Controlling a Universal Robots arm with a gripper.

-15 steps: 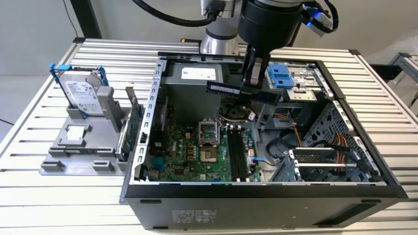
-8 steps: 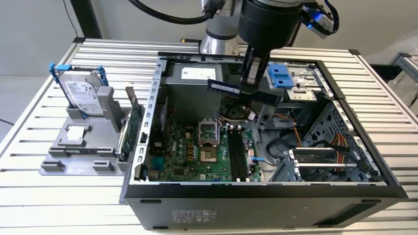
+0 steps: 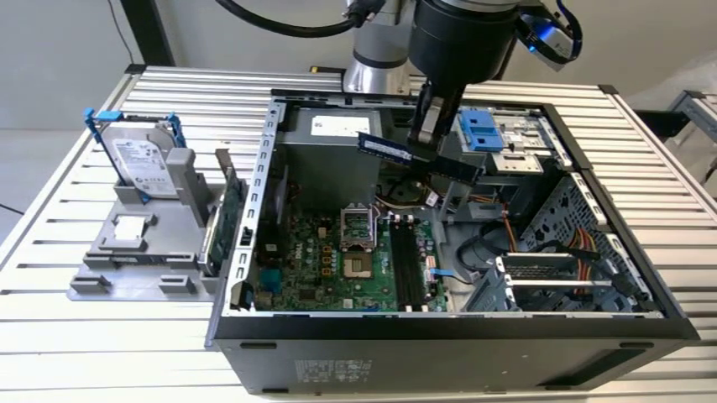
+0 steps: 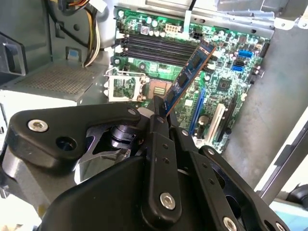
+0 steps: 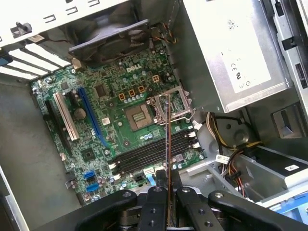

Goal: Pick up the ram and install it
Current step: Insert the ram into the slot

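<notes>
One ram (image 3: 387,149) is clamped between the fingers of the hand (image 3: 427,143), upper centre in the exterior view. It hangs tilted, well above the motherboard (image 3: 325,260) inside the open computer case (image 3: 267,168) on the slatted counter (image 3: 112,353). In the first wrist view it stands edge-on, apart from the black memory slots (image 5: 149,156).
</notes>
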